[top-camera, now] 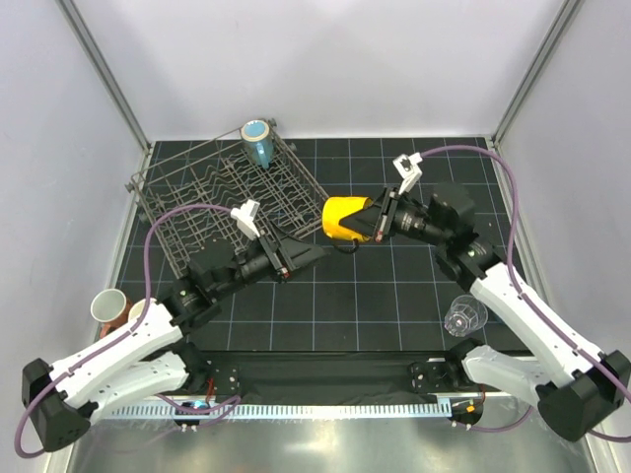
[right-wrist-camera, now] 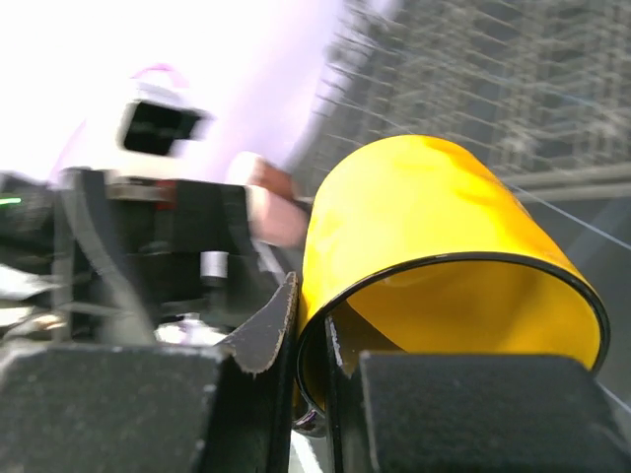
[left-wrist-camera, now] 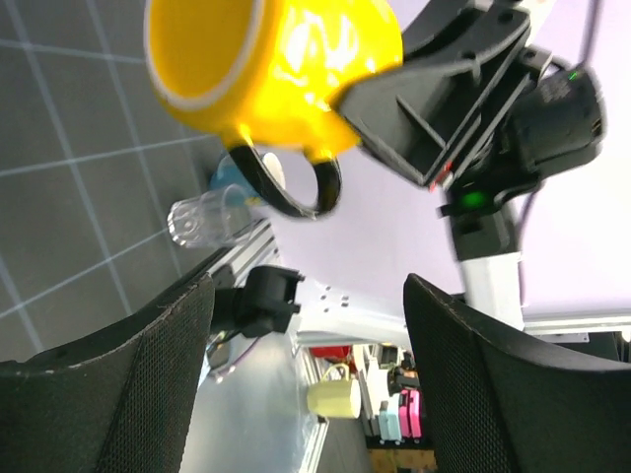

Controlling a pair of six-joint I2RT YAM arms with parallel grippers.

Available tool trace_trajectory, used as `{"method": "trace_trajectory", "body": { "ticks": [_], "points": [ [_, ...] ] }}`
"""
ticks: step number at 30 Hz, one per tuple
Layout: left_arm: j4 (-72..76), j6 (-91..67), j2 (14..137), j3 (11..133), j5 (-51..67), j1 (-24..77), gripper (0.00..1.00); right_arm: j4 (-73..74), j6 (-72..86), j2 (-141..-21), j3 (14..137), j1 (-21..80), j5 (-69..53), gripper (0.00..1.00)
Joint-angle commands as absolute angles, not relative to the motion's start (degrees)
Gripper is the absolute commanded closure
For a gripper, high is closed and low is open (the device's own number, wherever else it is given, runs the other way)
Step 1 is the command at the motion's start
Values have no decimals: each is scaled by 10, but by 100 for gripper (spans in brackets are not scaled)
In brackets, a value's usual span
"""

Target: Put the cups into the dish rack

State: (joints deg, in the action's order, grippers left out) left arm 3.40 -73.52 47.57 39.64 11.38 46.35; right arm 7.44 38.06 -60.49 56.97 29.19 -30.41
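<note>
My right gripper (top-camera: 373, 223) is shut on the rim of a yellow cup (top-camera: 343, 219) with a black handle, holding it on its side above the mat just right of the dish rack (top-camera: 187, 212). In the right wrist view one finger (right-wrist-camera: 261, 335) presses outside the yellow cup's (right-wrist-camera: 434, 227) wall and the other sits inside. My left gripper (top-camera: 308, 254) is open and empty, its tips just left of and below that cup. From the left wrist the yellow cup (left-wrist-camera: 276, 69) hangs above the wide-apart fingers (left-wrist-camera: 108, 374). A blue cup (top-camera: 258, 143) stands in the rack's far corner.
A clear tumbler (top-camera: 465, 317) stands on the mat beside the right arm's base. Two salmon-pink cups (top-camera: 110, 307) sit on the mat at the left, beside the left arm. The tumbler (left-wrist-camera: 202, 219) also shows in the left wrist view. The grey rack (right-wrist-camera: 493, 79) lies behind the cup.
</note>
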Motion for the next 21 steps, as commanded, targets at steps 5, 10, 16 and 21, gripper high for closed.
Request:
{"method": "trace_trajectory", "body": {
  "ticks": [5, 10, 16, 21],
  "points": [
    [189, -703, 508, 397, -22, 562, 25, -279, 538, -521, 476, 309, -389, 96],
    [241, -702, 551, 401, -34, 599, 25, -301, 545, -494, 451, 325, -384, 96],
    [265, -689, 569, 410, -47, 611, 33, -354, 583, -479, 416, 330, -386, 96],
    [269, -684, 563, 404, -54, 612, 47, -353, 588, -468, 400, 336, -385, 96]
  ]
}}
